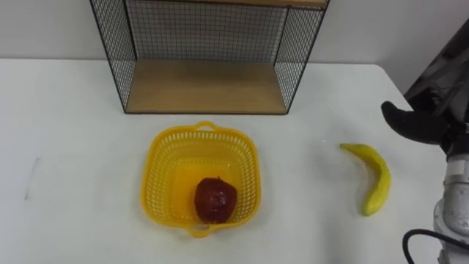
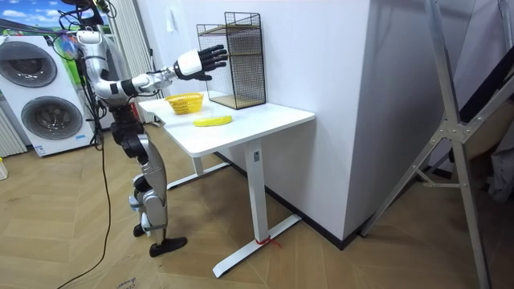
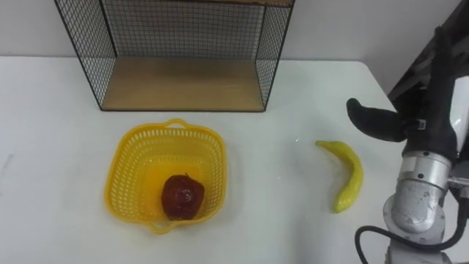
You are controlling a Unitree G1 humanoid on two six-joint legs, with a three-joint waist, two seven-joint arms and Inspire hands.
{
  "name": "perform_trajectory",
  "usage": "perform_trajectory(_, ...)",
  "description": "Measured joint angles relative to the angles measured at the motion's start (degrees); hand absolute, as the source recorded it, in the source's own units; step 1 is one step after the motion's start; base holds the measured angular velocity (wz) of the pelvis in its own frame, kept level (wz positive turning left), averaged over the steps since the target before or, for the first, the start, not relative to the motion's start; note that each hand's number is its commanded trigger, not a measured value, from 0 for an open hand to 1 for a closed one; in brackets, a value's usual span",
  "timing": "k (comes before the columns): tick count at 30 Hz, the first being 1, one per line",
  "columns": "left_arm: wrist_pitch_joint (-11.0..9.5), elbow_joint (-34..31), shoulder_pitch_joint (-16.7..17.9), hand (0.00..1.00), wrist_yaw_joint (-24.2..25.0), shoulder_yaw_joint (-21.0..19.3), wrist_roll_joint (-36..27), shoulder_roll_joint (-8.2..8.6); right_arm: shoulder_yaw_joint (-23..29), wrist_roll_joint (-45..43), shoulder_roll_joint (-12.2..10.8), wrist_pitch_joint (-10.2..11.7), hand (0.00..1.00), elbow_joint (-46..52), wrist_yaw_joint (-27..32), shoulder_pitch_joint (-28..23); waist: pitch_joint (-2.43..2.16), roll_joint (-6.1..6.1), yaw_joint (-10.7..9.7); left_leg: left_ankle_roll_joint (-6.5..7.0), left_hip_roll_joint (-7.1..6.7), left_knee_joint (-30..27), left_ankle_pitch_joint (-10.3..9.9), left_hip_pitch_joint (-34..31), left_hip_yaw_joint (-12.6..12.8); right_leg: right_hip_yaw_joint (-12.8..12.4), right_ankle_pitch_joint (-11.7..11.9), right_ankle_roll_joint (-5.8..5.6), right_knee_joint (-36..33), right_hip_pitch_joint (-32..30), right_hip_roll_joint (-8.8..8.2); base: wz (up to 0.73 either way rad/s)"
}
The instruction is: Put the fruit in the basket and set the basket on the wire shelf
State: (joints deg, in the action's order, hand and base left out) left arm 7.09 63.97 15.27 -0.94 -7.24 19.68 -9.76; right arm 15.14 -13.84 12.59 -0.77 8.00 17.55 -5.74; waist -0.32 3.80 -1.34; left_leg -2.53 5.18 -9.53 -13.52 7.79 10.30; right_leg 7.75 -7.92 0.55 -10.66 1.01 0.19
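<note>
Yellow basket on the white table, holding a red apple; wire shelf at its 12 o'clock. The banana lies on the tabletop at the basket's 3 o'clock, well apart, long axis roughly 12 to 6. The right hand, fingers straight and empty, hovers near the banana's 2 o'clock, so it is probably the hand for the pick.

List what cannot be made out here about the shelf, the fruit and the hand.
Wire shelf: its upper part is cut off by the eye views' top edge.
Right hand: in the left eye view part of it lies past the right edge.
Red fruit: in the room view the wall of the basket hides it.
</note>
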Motion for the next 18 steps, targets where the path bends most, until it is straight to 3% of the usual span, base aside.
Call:
perform_trajectory(9,1.43,-2.60,0.15,0.00,0.34,0.17,0.03,-0.02,-0.88,-2.55,-0.01,-1.38,0.00,-5.36,-0.22,-1.22,0.14,-0.35,0.10,0.00,-0.02,0.02,0.00,-0.23,0.00,0.04,-0.01,-0.01,0.01,0.12,-0.07,0.00)
perform_trajectory(18,3.07,-6.21,2.55,0.00,0.31,0.17,0.07,0.03,-0.96,-2.64,-0.02,-5.14,0.00,-11.78,-5.20,-1.67,0.03,-1.00,0.01,0.00,-0.03,-0.01,0.00,-0.26,-0.07,-0.27,-0.11,-0.03,-0.12,0.17,-0.03,0.00)
